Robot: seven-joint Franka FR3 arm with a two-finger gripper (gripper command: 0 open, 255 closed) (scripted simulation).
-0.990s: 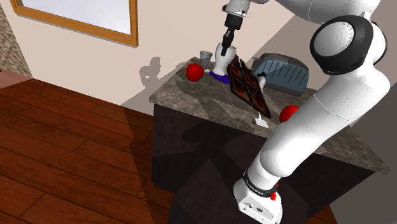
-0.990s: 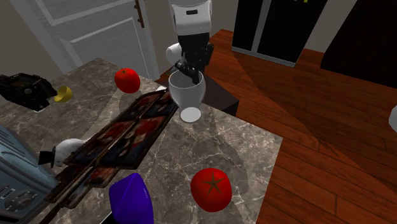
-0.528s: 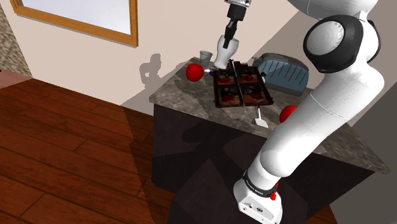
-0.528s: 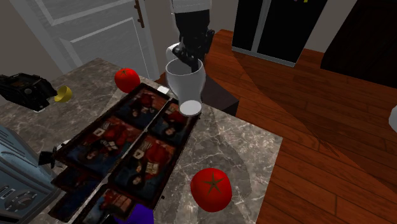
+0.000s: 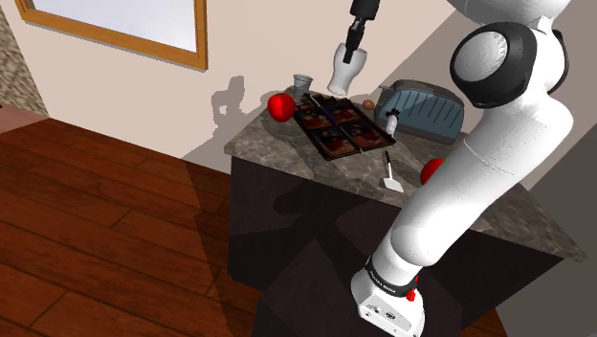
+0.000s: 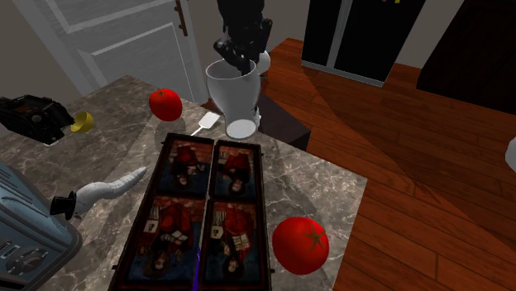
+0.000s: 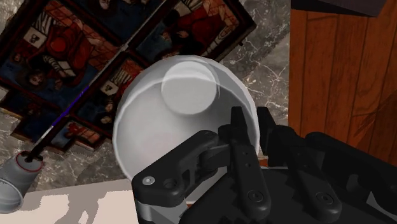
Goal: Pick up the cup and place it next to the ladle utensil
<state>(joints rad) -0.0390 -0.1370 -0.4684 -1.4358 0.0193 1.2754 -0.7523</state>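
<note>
Claw: I am watching the black gripper (image 6: 236, 59) clamping the cup's rim, its fingers drawn narrow with the wall of the bowl caught between them.

Cup, looks: The cup (image 6: 236, 93) is showing plain white. A wide round bowl is narrowing to a short stem and a flat round foot, much like a goblet.

Cup, place: It is hanging in the air above the worktop (image 6: 322, 186), touching nothing but the fingers. It is tilting, mouth up at the gripper and foot down. In the wrist view it is covering part of one long side of the tray and some bare stone beside the worktop's edge.

Ladle: The white ladle (image 6: 112, 186), with a black end, is lying flat between the grey toaster (image 6: 25, 240) and the tray, well apart from the cup.

Tray: The dark tray (image 6: 203, 211), with four red-and-blue pictured panels, is lying across the middle of the worktop.

Spatula: A white spatula (image 6: 208, 124) is lying near the worktop's edge on the arm's side, between the tray and that edge.

Tomatoes: A red tomato (image 6: 302, 245) is sitting just beside the tray, toward the edge over the wood floor (image 6: 413, 165). A second tomato (image 6: 165, 104) is sitting near the edge facing the white door (image 6: 124, 41).

Beaker: A small grey beaker (image 5: 303, 83) is standing at the worktop's back edge by the wall, near the corner.
</note>
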